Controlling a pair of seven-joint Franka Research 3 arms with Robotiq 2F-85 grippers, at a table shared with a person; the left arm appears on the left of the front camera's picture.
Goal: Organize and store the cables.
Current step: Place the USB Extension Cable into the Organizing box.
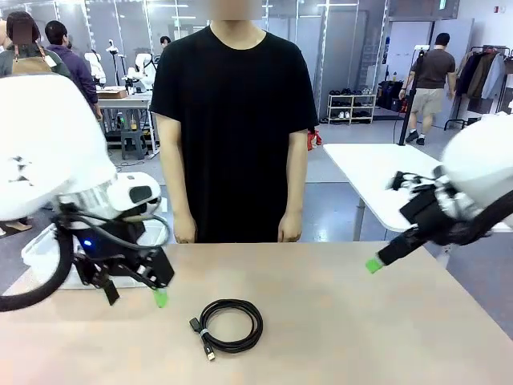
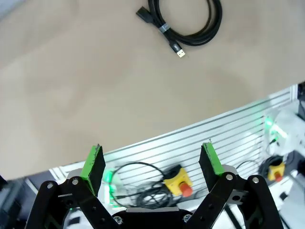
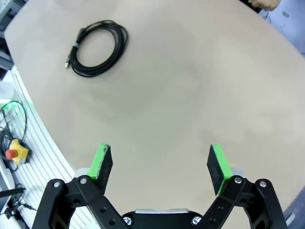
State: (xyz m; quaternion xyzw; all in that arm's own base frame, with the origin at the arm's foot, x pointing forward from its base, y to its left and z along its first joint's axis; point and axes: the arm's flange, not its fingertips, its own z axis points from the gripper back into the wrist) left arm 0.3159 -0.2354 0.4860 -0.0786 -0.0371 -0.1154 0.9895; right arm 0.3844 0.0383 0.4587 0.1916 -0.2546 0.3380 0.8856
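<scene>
- Cable (image 1: 232, 325): a single thin black cord wound into a round coil, lying flat on the table's near middle, slightly toward the robot's left. Two plug ends project side by side from the coil's left edge, bound to it by a small tie; one ends in a bare metal connector. The same coil appears at the top of the left wrist view (image 2: 188, 21) and at the upper left of the right wrist view (image 3: 97, 47).
- Table (image 1: 345, 321): a plain beige top with rounded corners; the coil rests on it, touched by nothing.
- Left gripper (image 1: 159, 290): poised above the table's left side, near the coil but apart from it, one green pad tip pointing down. In its own wrist view (image 2: 151, 161) the two green-padded fingers stand wide apart with nothing between them, hanging over the table's near edge.
- Right gripper (image 1: 373, 265): raised above the table's right side, well apart from the coil, one green pad showing. In its own wrist view (image 3: 161, 164) the fingers are spread wide over bare tabletop, holding nothing.
- Person (image 1: 234, 120): stands at the far edge in a black T-shirt, arms down, both hands at the table's edge and away from the coil.
- Yellow box with a red button (image 2: 178, 181): sits below the table's near edge among thin wires on a ribbed metal base.
</scene>
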